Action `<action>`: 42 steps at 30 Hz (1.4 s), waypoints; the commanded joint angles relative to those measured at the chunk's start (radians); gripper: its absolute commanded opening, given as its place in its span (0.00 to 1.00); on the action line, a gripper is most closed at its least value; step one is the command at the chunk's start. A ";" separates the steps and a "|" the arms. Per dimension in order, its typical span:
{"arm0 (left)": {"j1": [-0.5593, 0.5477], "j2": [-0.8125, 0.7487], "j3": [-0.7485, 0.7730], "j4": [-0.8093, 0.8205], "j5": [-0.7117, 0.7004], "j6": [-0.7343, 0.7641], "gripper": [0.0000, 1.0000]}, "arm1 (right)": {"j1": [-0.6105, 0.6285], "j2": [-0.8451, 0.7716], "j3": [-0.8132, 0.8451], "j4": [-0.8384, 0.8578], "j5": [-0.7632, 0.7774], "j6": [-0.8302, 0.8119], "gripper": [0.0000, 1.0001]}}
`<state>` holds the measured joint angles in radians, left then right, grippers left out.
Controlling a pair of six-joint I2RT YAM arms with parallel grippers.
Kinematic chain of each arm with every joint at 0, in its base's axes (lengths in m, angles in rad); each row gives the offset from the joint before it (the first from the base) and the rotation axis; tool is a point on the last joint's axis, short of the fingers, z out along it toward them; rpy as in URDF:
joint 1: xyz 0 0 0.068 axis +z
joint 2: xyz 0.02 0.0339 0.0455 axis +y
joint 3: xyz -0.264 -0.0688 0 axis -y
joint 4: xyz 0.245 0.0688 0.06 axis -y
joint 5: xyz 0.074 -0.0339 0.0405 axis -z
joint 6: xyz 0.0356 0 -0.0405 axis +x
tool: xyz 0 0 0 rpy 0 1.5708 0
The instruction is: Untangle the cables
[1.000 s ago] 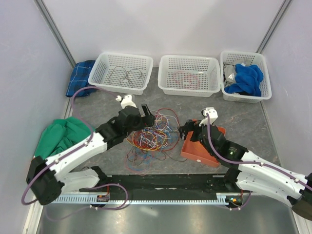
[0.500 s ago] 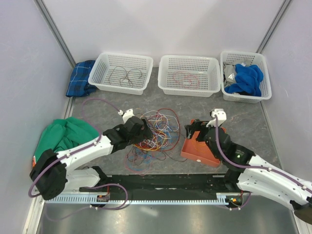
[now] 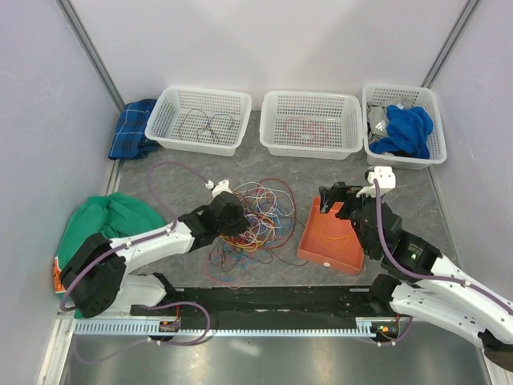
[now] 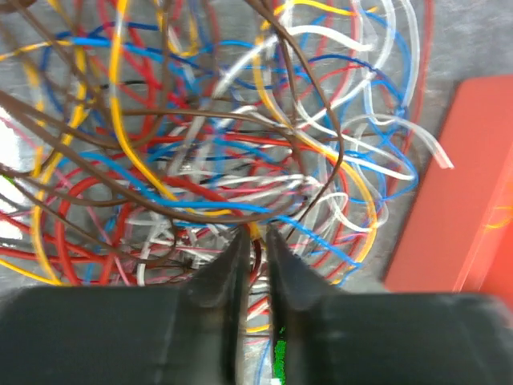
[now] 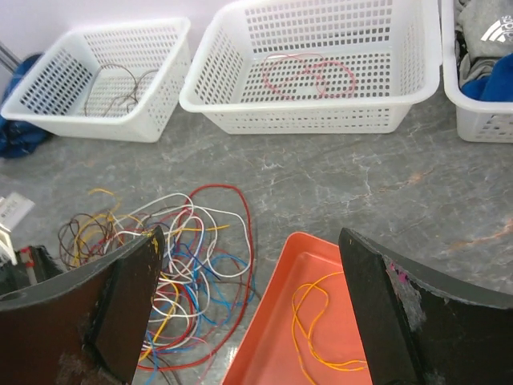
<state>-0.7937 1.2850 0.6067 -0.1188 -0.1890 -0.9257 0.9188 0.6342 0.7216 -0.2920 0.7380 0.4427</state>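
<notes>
The cables (image 3: 255, 215) lie in a many-coloured tangle on the grey table between the two arms, also visible in the left wrist view (image 4: 200, 144) and the right wrist view (image 5: 180, 257). My left gripper (image 3: 238, 218) is down in the tangle's left side. Its fingertips (image 4: 255, 237) are pinched together on a dark red and a yellow strand. My right gripper (image 3: 333, 196) hangs wide open above the far end of an orange tray (image 3: 309, 241), nothing between its fingers (image 5: 250, 237). One thin orange cable (image 5: 321, 321) lies loose inside the tray (image 5: 272, 353).
Three white baskets stand along the back: the left one (image 3: 192, 144) holds a dark brown cable, the middle one (image 3: 311, 149) a red cable (image 5: 309, 76), the right one (image 3: 401, 159) blue and grey cloth. A green cloth (image 3: 108, 224) lies at the left, a blue plaid cloth (image 3: 132, 128) behind it.
My left gripper moved down into the tangle and shut on strands there. The right arm drew back to the right, away from the tangle, its gripper staying open over the tray.
</notes>
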 commanded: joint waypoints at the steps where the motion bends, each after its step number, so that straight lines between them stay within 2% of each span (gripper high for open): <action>1: -0.004 -0.052 0.054 0.061 0.051 0.089 0.02 | 0.000 0.068 0.081 -0.024 -0.038 -0.071 0.98; 7: -0.032 -0.263 0.073 0.074 0.085 0.157 0.02 | -0.001 0.094 0.003 0.132 -0.224 -0.026 0.98; 12: -0.033 -0.375 0.183 -0.046 0.073 0.238 0.02 | 0.000 0.150 -0.027 0.195 -0.394 -0.024 0.98; 16: -0.033 -0.382 0.336 -0.166 0.063 0.318 0.02 | 0.000 0.162 -0.054 0.250 -0.492 -0.012 0.97; 22: -0.033 -0.359 0.476 -0.228 0.097 0.372 0.02 | 0.000 0.111 -0.062 0.376 -0.635 0.014 0.94; 28: -0.033 -0.291 0.519 -0.232 0.132 0.366 0.02 | 0.002 0.140 -0.044 0.502 -0.784 0.043 0.84; 34: -0.033 -0.219 0.525 -0.219 0.178 0.347 0.02 | 0.009 0.206 0.002 0.591 -0.815 0.050 0.77; 37: -0.033 -0.210 0.521 -0.211 0.175 0.343 0.02 | 0.012 0.252 0.016 0.603 -0.833 0.044 0.69; 42: -0.033 -0.201 0.519 -0.208 0.174 0.343 0.02 | 0.022 0.303 0.007 0.659 -0.855 0.068 0.48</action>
<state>-0.8227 1.0859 1.0950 -0.3649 -0.0395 -0.6025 0.9306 0.9119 0.6956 0.2794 -0.0769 0.4931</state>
